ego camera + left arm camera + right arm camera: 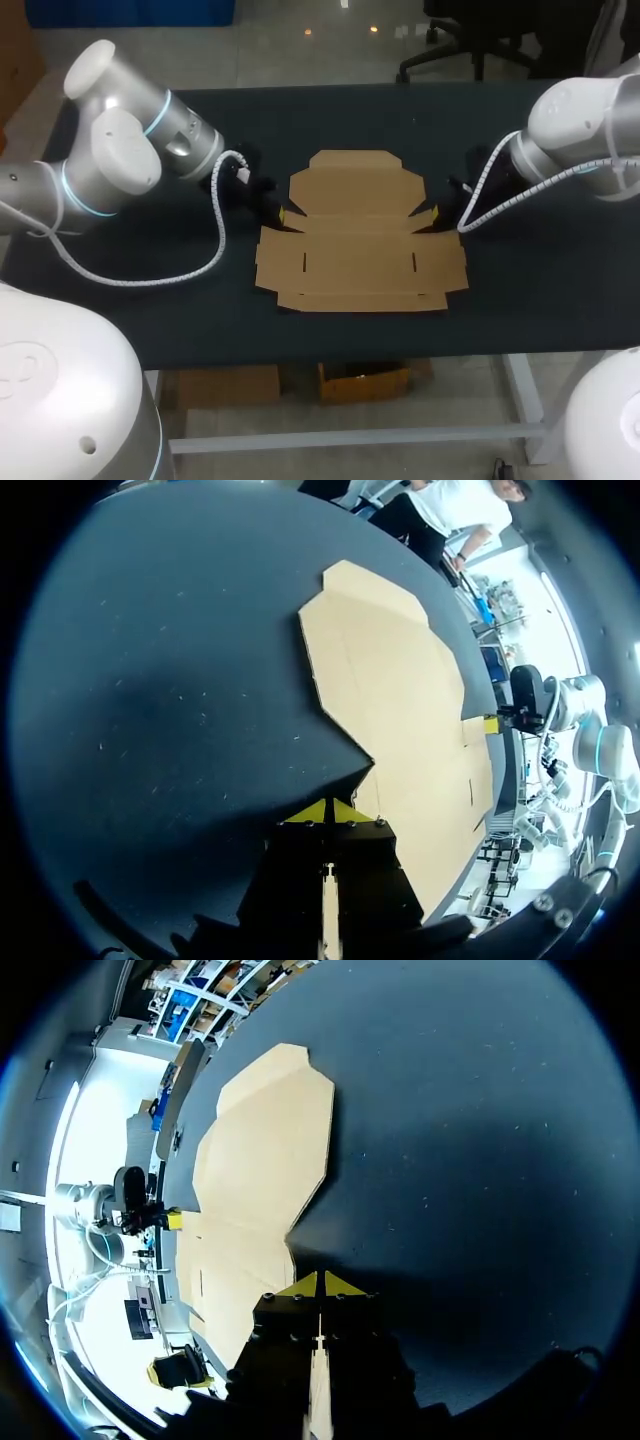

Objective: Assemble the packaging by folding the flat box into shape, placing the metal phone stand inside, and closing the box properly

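**Desk:** Left gripper [325,810], close up. What shows?

**Operator:** I see its yellow tips pressed together with nothing between them, just beside the notch at 9 o'clock on the box [360,235].

**Desk:** And the right gripper [320,1285]?

**Operator:** Tips closed on nothing too, at the 3 o'clock notch. The box lies flat and unfolded in the middle of the table [150,300].
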`<action>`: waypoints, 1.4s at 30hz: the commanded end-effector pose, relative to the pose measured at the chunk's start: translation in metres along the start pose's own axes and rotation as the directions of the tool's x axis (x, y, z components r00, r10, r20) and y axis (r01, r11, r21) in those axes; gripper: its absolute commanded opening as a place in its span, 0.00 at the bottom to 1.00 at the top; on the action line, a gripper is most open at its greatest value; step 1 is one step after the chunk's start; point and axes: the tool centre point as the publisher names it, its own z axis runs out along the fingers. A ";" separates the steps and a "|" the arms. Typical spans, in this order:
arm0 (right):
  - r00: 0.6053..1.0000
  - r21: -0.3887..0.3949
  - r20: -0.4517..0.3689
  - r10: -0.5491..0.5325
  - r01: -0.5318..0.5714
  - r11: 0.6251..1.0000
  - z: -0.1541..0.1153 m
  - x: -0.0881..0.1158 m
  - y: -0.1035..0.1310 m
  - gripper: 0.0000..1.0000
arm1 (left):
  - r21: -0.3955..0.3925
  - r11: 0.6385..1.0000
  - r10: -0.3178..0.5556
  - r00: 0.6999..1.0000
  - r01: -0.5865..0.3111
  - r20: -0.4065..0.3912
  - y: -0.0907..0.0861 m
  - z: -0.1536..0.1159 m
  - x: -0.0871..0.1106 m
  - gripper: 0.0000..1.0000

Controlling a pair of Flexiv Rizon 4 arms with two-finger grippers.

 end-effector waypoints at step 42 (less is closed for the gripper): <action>0.992 -0.065 0.088 0.096 -0.090 0.994 0.002 0.021 -0.002 0.00 | 0.081 0.996 -0.032 0.989 0.020 0.148 0.003 -0.001 0.024 0.00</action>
